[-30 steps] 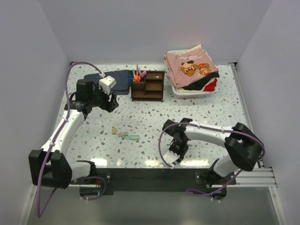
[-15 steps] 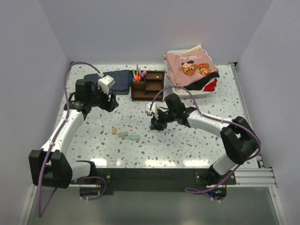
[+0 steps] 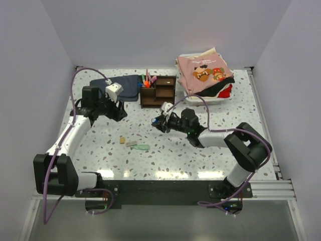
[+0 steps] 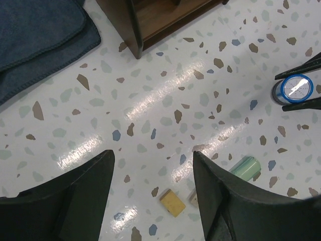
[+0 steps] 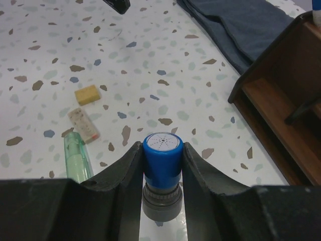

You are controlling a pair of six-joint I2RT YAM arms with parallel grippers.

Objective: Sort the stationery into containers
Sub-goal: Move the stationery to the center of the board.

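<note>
My right gripper [image 3: 159, 122] is shut on a tiny blue-capped bottle [image 5: 161, 155], held over the table a little in front of the dark brown organiser [image 3: 158, 92]. The bottle also shows in the left wrist view [image 4: 296, 89]. Several pens [image 3: 147, 80] stand in the organiser's left compartment. A tan eraser [image 3: 122, 140], a pale speckled eraser [image 3: 131, 143] and a pale green tube [image 3: 142, 147] lie on the table left of centre. My left gripper [image 3: 120, 111] is open and empty, hovering above the table with the tan eraser [image 4: 173, 202] between its fingers in its wrist view.
A dark blue folded cloth [image 3: 123, 86] lies left of the organiser at the back. A white bin with pink clothes [image 3: 205, 75] stands at the back right. The organiser's open shelves [image 5: 281, 105] are behind the bottle.
My right arm has swung from the table's near edge up towards the middle, ending in front of the organiser with the bottle in its jaws. The left arm has barely moved.
</note>
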